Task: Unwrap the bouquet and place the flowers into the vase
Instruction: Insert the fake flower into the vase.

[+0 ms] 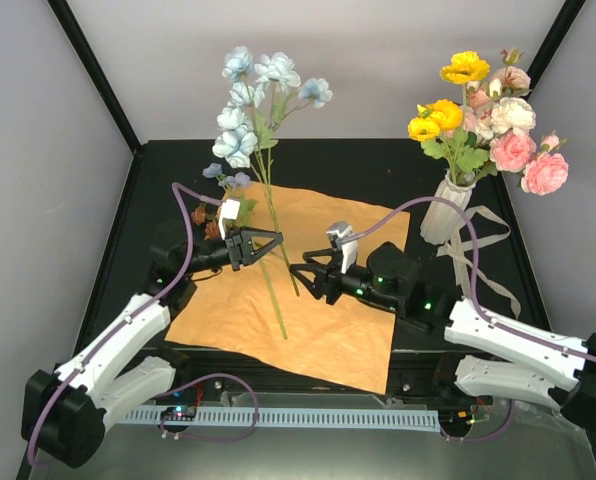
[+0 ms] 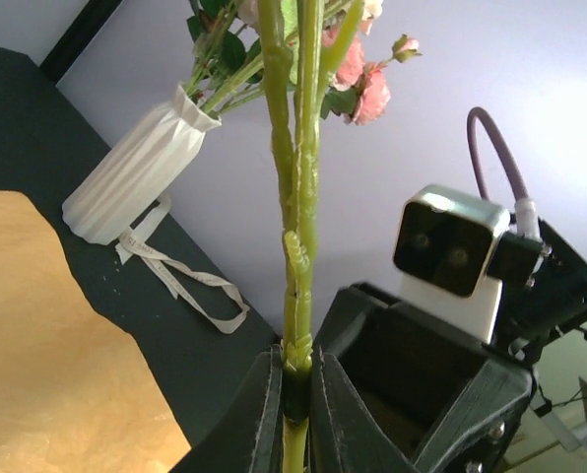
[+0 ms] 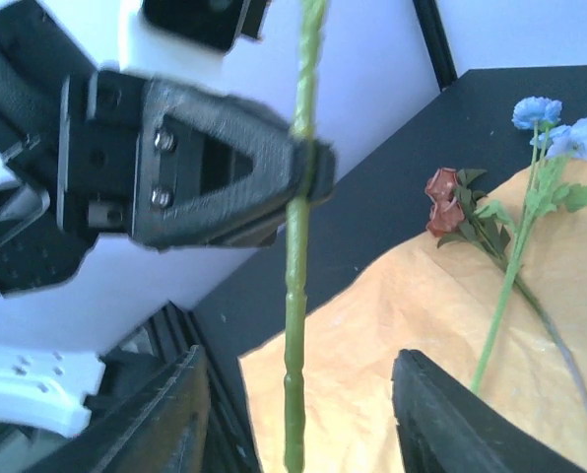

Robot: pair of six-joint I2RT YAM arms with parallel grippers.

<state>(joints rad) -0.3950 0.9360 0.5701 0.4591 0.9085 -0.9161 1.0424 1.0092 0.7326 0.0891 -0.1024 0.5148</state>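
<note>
The bouquet's orange paper [image 1: 328, 300] lies spread flat on the black table. My left gripper [image 1: 275, 241] is shut on the green stem [image 2: 295, 246] of a pale blue flower spray [image 1: 250, 95] and holds it upright over the paper. In the left wrist view the fingers [image 2: 259, 414] pinch the stem on both sides. My right gripper [image 1: 301, 276] stands open just right of the stem's lower part [image 3: 295, 325]; its fingers [image 3: 451, 419] are apart and not touching the stem. The white ribbed vase [image 1: 446, 208] at the back right holds yellow, pink and cream flowers [image 1: 493, 115].
A cream ribbon [image 1: 481, 255] lies loose beside the vase. Small blue flowers [image 3: 550, 118] and reddish-brown blooms [image 3: 441, 197] lie on the paper's far left part. Black frame posts [image 1: 93, 70] rise at the back corners. A white cable channel [image 1: 298, 415] runs along the near edge.
</note>
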